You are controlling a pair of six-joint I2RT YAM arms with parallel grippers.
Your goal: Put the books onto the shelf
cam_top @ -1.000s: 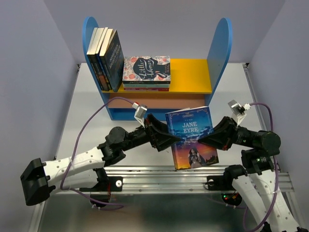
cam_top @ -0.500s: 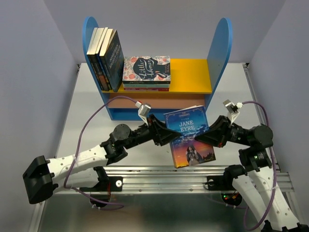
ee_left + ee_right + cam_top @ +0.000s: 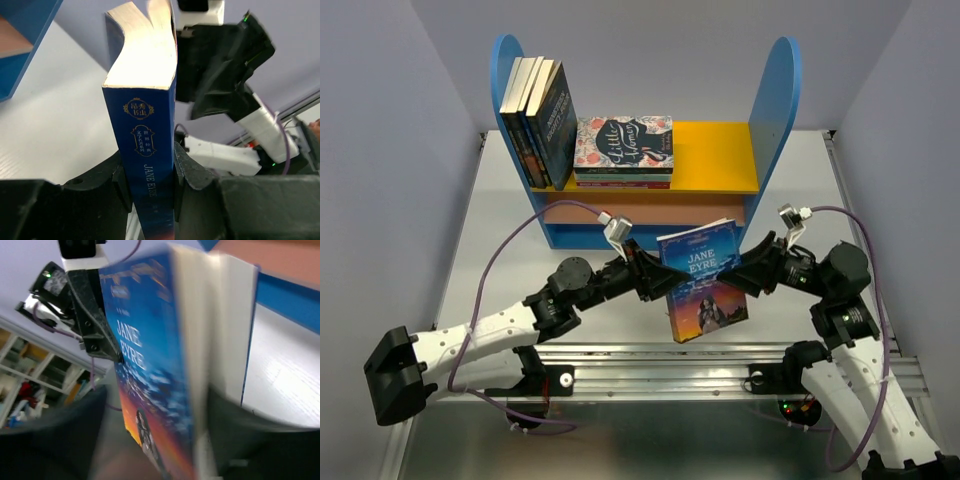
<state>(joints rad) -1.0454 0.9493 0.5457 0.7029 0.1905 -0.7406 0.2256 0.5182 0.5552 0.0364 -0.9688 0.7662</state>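
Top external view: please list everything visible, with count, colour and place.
shelf: one, blue sides, pinkish-brown lower board, far middle of table.
yellow board: one, upper level of the shelf.
Jane Eyre book: one, blue and orange, held before the shelf.
upright books: about four, dark, yellow board, left end.
Little Women book: one, white-pink, flat on a stack, yellow board.
table: one, light grey, underneath.
left end effector: one, black, shut on the book's spine.
right end effector: one, black, opposite edge, grip unclear.

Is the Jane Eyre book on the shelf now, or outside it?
Outside. The Jane Eyre book hangs tilted in front of the shelf, with the left pincer clamped on its spine.
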